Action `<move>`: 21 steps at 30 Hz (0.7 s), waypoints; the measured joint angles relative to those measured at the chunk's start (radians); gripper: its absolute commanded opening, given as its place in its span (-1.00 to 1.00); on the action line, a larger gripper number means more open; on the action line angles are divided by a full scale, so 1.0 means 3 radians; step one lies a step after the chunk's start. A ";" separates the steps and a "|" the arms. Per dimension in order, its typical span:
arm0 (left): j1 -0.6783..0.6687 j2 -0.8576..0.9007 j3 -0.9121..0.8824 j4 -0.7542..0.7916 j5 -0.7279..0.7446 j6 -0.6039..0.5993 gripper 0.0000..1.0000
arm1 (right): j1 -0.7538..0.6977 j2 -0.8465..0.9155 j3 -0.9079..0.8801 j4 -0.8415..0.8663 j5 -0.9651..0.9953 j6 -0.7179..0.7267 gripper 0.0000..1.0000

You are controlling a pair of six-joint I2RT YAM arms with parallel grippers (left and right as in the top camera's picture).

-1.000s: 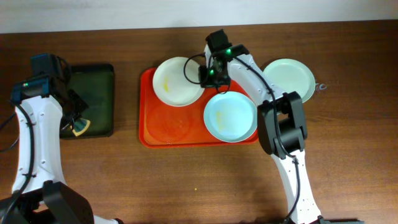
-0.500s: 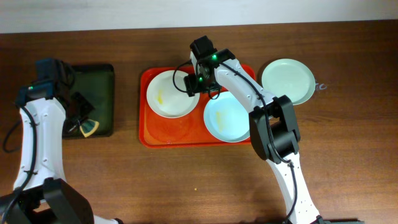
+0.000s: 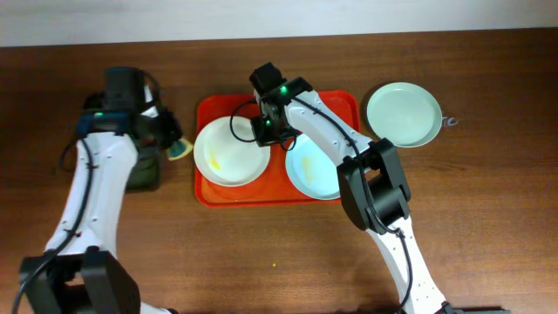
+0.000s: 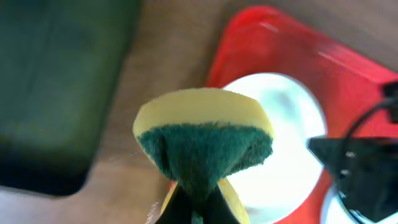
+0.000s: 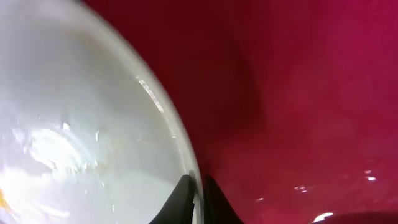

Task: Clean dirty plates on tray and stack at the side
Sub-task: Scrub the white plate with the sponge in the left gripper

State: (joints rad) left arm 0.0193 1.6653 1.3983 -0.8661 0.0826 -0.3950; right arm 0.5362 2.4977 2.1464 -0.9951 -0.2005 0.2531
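The white plate (image 3: pixel 225 153) with a yellow smear lies at the left of the red-orange tray (image 3: pixel 331 103). My right gripper (image 3: pixel 266 131) is shut on its right rim; the right wrist view shows the fingers (image 5: pixel 198 196) pinching the rim of the plate (image 5: pixel 74 124) over the tray (image 5: pixel 298 93). A mint-blue plate (image 3: pixel 312 170) lies on the tray's right, partly under the right arm. Another mint-blue plate (image 3: pixel 403 113) sits on the table right of the tray. My left gripper (image 3: pixel 171 144) is shut on a yellow-green sponge (image 4: pixel 205 140) (image 3: pixel 180 150), just left of the white plate (image 4: pixel 280 143).
A black tray (image 3: pixel 144 161) lies on the wooden table at the left, mostly under my left arm; it also shows in the left wrist view (image 4: pixel 56 93). A small metal item (image 3: pixel 449 122) lies by the far right plate.
My right gripper has dragged the white plate leftward across the tray. My left arm has swung from the black tray to the right, bringing the sponge to the white plate's left edge.
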 measured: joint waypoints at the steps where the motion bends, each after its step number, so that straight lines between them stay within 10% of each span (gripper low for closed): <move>1: -0.0071 0.0028 -0.0003 0.0061 0.0005 0.0000 -1.00 | 0.0004 0.0000 0.0001 -0.0017 0.0001 -0.0001 -0.85; 21: -0.0947 0.1294 -0.0048 0.1002 0.0317 -0.0397 -1.00 | -0.0292 0.0000 0.0015 -0.0464 -0.0169 -0.0020 -0.71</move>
State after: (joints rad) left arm -0.2649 2.0537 1.3838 -0.5655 0.1776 -0.5140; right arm 0.4484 2.4977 2.1509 -1.1343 -0.2512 0.2470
